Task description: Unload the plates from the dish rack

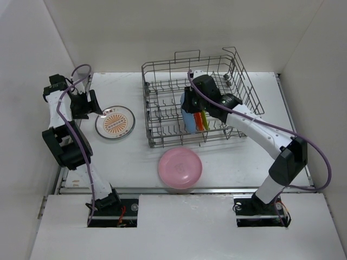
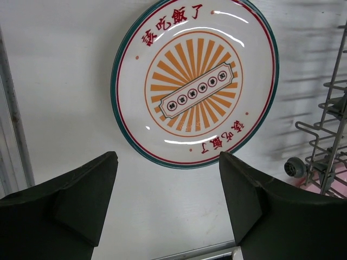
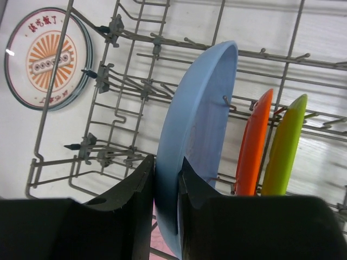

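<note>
- Right fingers [image 3: 133,195] clamped the rim of the upright blue plate [image 3: 200,119] in the dish rack [image 3: 115,26]; stiff, glossy, likely slippery, so an edge grip suited.
- Left fingers [image 2: 76,200] hung released above the sunburst plate [image 2: 195,81].

Four red Chinese characters, 該吃飯了, are being displayed along the upper inner rim of the white sunburst plate [image 2: 195,81], which is lying on the table [image 2: 54,81]. The same four characters are being repeated upside down along the lower rim. A row of small dark characters is being carried in the slanted central banner, too small to be read.
</note>
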Motion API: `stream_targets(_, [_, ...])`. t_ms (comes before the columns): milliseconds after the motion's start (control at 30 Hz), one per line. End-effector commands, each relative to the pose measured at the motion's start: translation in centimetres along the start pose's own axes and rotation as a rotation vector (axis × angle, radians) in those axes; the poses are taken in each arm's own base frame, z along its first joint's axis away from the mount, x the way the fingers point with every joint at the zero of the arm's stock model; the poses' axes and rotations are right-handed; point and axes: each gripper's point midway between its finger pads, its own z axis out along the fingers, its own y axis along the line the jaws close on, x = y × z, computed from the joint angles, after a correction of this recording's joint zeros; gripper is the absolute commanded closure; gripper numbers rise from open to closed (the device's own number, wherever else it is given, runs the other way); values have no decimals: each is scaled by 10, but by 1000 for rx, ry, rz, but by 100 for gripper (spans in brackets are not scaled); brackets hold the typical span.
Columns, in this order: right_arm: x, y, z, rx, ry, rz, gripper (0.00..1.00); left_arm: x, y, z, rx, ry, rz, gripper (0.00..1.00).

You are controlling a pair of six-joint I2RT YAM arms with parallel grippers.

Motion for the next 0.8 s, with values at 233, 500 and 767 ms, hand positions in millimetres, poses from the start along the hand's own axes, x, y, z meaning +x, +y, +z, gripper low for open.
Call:
stream_targets(233, [-131,35,-108,-67,-492,-193,100,-26,-65,-54,60,-102,184,26])
stream_targets(500, [-110,17,-63,46,-425,-181,100,-11,-140,-33,151,5,366,23])
stream_targets(767, [-111,15,-39,80,-437,-91,100,-20,-237,-17,307,21,515,11])
